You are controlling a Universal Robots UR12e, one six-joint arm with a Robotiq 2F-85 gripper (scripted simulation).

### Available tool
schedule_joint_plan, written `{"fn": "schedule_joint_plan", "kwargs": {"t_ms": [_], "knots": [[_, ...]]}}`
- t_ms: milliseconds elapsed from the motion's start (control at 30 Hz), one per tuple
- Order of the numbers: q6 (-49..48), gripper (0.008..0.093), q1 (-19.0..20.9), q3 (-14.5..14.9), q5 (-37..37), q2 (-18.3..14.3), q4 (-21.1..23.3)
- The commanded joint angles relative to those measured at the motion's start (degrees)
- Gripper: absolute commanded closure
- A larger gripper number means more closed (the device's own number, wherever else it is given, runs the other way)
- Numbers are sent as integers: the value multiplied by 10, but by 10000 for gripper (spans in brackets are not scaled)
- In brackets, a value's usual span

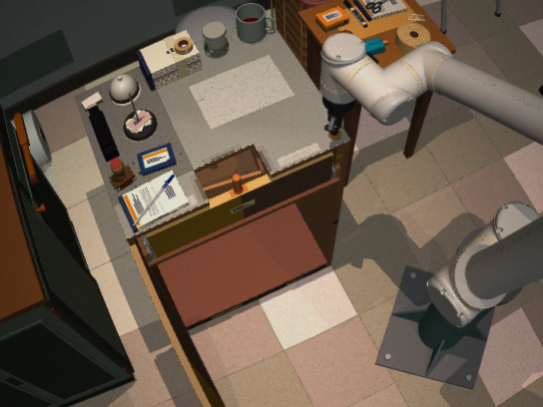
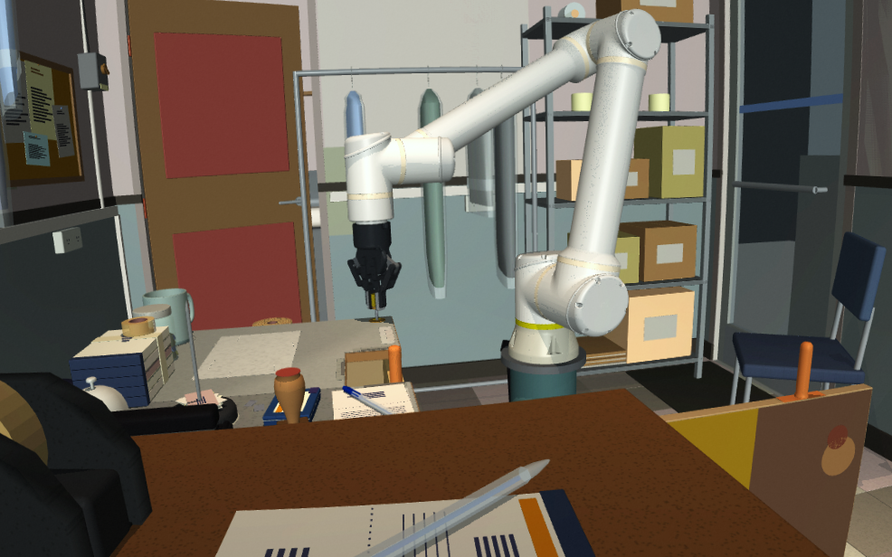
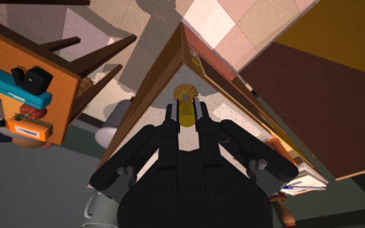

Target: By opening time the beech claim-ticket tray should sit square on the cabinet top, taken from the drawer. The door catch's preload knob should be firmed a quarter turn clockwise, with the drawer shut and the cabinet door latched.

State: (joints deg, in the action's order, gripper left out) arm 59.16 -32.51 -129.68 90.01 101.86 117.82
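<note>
At the front right corner of the grey cabinet top (image 1: 239,107) stands the yellow ribbed preload knob (image 3: 186,113) on a round dial plate (image 3: 185,92), and my gripper (image 3: 185,114) points straight down with its fingers closed around that knob (image 1: 334,133). The drawer (image 1: 232,177) is pulled out a little with an orange peg (image 1: 237,184) standing up behind its front. A wooden tray shows inside it. The cabinet door (image 1: 169,324) is swung wide open, exposing the reddish interior (image 1: 244,259).
A mug (image 1: 252,22), a jar (image 1: 215,39), a box with a tape roll (image 1: 169,60), a desk bell (image 1: 124,89), a stamp (image 1: 119,172) and a notebook with a pen (image 1: 152,199) crowd the cabinet top's back and left. A side table (image 1: 379,25) stands close behind my arm.
</note>
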Motion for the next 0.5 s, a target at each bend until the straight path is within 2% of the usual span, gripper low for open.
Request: {"fn": "schedule_joint_plan", "kwargs": {"t_ms": [0,467], "knots": [[13,934,0,1,0,0,0],[219,934,0,1,0,0,0]]}}
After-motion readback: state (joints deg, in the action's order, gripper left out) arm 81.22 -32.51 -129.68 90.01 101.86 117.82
